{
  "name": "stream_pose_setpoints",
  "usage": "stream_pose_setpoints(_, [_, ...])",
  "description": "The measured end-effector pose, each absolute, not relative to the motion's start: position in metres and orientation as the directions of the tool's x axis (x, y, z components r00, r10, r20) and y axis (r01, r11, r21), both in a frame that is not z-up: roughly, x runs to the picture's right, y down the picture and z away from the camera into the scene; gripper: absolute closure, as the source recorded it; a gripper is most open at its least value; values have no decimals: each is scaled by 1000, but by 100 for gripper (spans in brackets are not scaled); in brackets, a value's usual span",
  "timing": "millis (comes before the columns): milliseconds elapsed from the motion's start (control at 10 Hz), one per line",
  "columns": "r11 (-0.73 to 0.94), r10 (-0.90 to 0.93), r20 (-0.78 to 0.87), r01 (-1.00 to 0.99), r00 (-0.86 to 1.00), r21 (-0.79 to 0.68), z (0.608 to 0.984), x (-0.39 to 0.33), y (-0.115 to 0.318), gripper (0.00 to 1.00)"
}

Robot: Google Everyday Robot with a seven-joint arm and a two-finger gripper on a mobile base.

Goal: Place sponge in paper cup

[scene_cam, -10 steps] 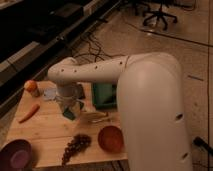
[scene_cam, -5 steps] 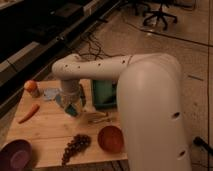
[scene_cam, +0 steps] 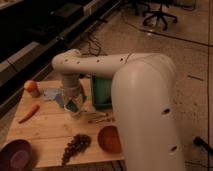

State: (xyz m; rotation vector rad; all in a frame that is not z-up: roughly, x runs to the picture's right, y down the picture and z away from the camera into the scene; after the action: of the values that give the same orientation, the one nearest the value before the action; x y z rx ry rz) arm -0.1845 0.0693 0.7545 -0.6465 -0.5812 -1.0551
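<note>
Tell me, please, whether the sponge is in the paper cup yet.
Cannot tell: the claw hangs well above the table, hiding whatever is beneath it.

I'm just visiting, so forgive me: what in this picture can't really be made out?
- Gripper: well above the wooden table; the white arm covers part of it.
- Sponge and paper cup: neither can be picked out; the bluish patch at the gripper is too blurred to name.
- Green box-like object: its right side is behind the arm.
- Purple bowl: cut off by the bottom-left edge.
</note>
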Motion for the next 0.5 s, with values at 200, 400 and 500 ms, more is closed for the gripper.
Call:
stream_pose_setpoints(200, [331,-600,712,923,366,-195,759,-198,66,100])
stream_pose_setpoints(400, [311,-608,714,931,349,-190,762,-211,65,100])
stream_pose_setpoints(500, [305,-609,713,932,348,-194,764,-212,65,100])
